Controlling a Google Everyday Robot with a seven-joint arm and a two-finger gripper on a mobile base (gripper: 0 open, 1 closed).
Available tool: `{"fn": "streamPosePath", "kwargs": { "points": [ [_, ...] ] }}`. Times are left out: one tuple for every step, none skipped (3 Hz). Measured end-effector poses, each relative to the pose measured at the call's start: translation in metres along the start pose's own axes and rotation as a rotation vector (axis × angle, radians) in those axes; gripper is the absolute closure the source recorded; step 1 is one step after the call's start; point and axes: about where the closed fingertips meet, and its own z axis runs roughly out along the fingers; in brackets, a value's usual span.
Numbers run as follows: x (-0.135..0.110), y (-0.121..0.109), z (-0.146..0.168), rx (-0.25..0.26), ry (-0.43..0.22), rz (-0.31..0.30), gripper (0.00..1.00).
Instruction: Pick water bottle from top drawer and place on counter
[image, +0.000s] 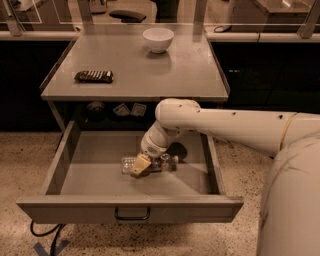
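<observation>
The top drawer (90, 172) is pulled fully out below the counter (175, 70), with its dark pull handle (132, 215) on the front panel. The water bottle (169, 162), small and clear, lies on its side on the drawer floor near the middle. My gripper (141, 165) reaches down into the drawer from the right and sits right at the bottle's middle, covering that part. The bottle's clear ends show on both sides of the gripper.
On the counter stand a white bowl (158, 39) at the back and a dark ridged bar (94, 76) at the left. Small items sit in the shelf gap (120, 110) under the counter. A pale ledge with glass panels (240, 35) runs behind. Cables (47, 235) lie on the speckled floor.
</observation>
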Motion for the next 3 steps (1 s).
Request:
{"fn": "streamPosePath", "kwargs": {
  "points": [
    [0.0, 0.0, 0.0, 0.0, 0.0, 0.0, 0.66],
    [-0.006, 0.004, -0.007, 0.017, 0.01, -0.019, 0.89],
    [-0.032, 0.011, -0.037, 0.017, 0.003, -0.07, 1.0]
  ]
}}
